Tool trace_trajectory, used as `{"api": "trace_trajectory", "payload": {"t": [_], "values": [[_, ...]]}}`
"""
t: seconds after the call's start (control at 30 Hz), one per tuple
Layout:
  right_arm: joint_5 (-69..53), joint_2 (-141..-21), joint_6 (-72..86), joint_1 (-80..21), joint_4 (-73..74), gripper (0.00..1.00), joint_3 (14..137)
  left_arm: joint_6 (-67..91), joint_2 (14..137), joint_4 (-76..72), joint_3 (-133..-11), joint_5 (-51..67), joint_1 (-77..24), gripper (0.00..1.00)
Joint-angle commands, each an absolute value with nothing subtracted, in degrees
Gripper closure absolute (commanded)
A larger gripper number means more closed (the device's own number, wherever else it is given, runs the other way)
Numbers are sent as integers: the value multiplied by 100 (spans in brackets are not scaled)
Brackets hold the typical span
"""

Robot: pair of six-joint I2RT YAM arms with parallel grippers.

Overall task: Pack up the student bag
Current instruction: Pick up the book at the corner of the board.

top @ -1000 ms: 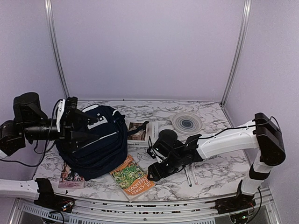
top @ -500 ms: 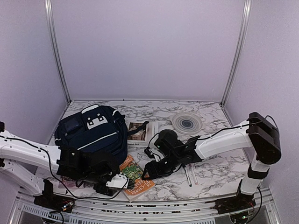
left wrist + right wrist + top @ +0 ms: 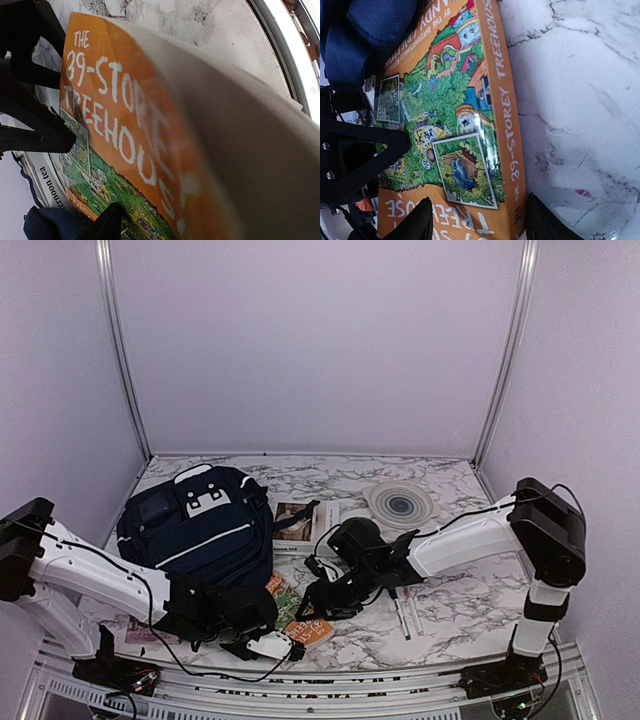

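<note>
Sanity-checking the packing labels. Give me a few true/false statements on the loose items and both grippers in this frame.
1. The orange book is packed inside the student bag. False: it lies on the table, outside the bag.
2. The book's title reads The 39-Storey Treehouse. True.
3. The left gripper and the right gripper are both at the orange book. True.
4. The round disc sits on top of the bag. False: it lies on the table, apart from the bag, to its right.
</note>
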State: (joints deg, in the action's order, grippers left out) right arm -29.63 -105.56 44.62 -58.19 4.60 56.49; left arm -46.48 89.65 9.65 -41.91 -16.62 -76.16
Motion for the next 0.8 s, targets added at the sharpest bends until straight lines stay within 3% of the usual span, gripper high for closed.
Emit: {"api": "trace_trajectory", "payload": {"t": [0.0,0.03,0.1,0.17,0.53,0.77], "values": [[-4135,-10582,4817,-6199,-436,41,6201,-4450,9377,-57,-3786,-1347,-7606,59],[-4161,-10503,4852,-6198,-425,41,6236,-4428,9248,-75,-3740,-1409,-7617,72],[-4101,-10309,4913,-6169,-334,42,6215,-4196,8940,-71,-3675,-1461,-7642,89],[-3925,-10097,4979,-6083,-220,43,6105,-4024,8560,-136,-3607,-1390,-7647,100],[-2126,-8105,4706,-5716,803,34,5901,-2925,6395,-1191,-3020,-1146,-7281,100],[-1632,-6935,2742,-5858,1034,31,6341,-2108,5108,-1268,-3013,75,-6828,100]]}}
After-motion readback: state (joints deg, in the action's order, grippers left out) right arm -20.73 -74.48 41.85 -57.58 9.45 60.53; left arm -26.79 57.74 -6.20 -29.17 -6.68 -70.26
